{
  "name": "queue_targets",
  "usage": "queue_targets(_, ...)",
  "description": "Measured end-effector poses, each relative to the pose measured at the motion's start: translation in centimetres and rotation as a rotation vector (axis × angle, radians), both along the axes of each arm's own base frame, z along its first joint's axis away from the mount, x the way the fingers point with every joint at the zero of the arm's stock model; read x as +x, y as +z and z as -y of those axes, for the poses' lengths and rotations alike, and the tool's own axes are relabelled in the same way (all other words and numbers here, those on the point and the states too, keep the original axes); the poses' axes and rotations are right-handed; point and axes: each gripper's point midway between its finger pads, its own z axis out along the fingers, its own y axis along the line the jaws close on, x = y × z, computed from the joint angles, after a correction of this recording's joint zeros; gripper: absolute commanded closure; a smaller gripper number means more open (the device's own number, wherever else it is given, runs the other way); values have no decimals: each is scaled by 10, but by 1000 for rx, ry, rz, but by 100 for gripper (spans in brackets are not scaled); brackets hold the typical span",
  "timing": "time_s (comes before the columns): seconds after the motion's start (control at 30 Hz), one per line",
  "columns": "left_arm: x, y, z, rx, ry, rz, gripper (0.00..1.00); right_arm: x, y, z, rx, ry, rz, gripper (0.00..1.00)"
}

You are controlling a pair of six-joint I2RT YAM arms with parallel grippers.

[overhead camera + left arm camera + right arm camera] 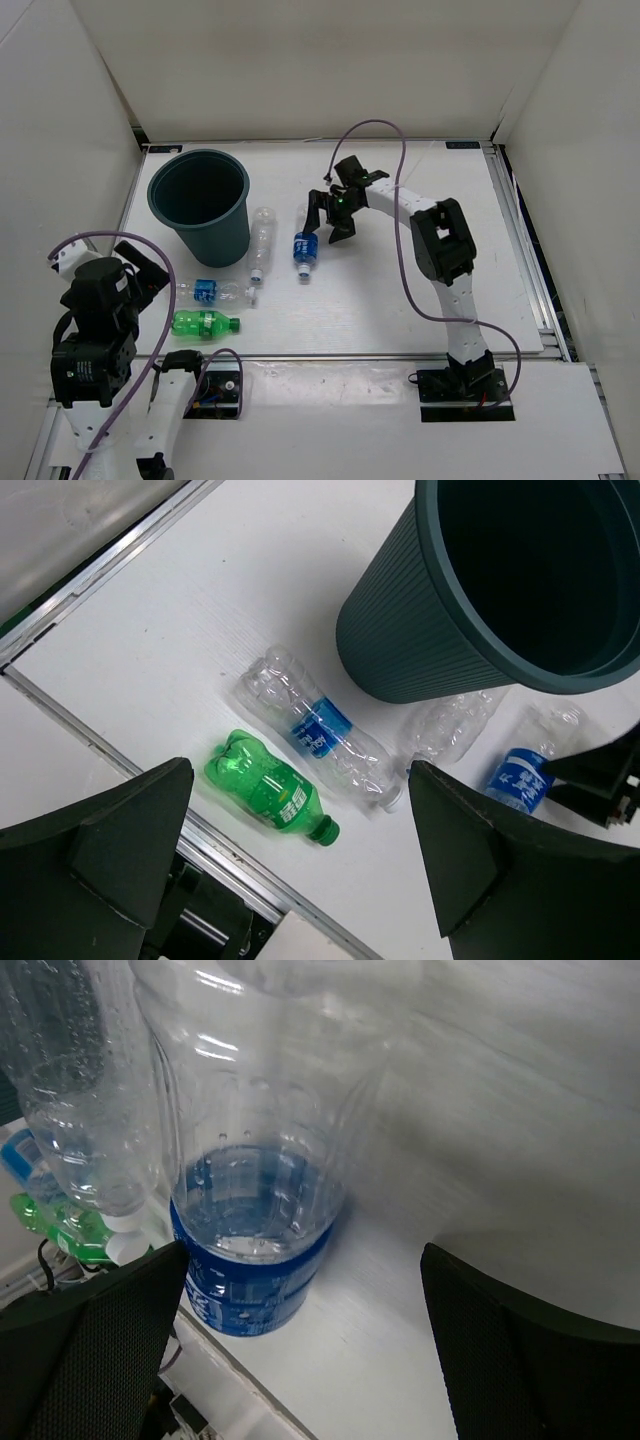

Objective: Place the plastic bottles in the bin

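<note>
Top external view: none of the four bottles is in the round dark teal plastic bin [212,238], which stands upright at the far left of the white table [420,290].
My right gripper [300,1252]: jaws wide apart, holding nothing, poised over the clear plastic bottle with a blue label [255,1150], which lies to the right of the bin.
My left gripper [302,780]: jaws spread and empty, hanging above the green plastic bottle [272,792] and the second blue-labelled clear bottle [322,735] in front of the bin.
Risk, grasp: this round, light bottle could roll or squirt out if I close off-centre, and its thin walls may crumple.
Risk, neighbour: the unlabelled clear plastic bottle [261,238] lies just beside it, so a finger could knock it away.
Risk, bin: brushing the rim could tip it, and letting go too early could bounce the bottle out.
Risk, arms: if both reach for the bin together, they could clash.
</note>
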Motion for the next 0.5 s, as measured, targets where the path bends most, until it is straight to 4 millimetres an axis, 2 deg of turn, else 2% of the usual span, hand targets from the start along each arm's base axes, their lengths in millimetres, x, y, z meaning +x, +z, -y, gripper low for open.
queue_targets(0.07,0,1,1,6,-14,-4,0,2,0,-13,13,13,1,4)
queue_targets(0.1,0,2,2,6,-19,-5,0,4,0,-20,20,20,10,11)
queue_targets(0.17,2,5,3,9,-31,-6,0,7,-2,-32,31,29,19,18)
queue_targets(0.2,3,6,3,10,-36,-8,0,7,-3,-37,36,28,16,28)
queue_targets(0.27,4,8,4,11,-44,-10,0,2,-3,-45,53,34,-1,35)
queue_targets(0.3,5,9,5,10,-48,-10,0,0,-3,-47,56,34,-7,42)
queue_targets(0.37,5,9,6,9,-55,-10,0,0,-2,-47,58,31,-13,47)
queue_targets(0.4,5,9,6,7,-57,-10,0,0,-2,-46,60,25,-19,54)
queue_targets(0.5,6,9,8,-16,-45,1,0,-3,2,-34,56,-4,-44,58)
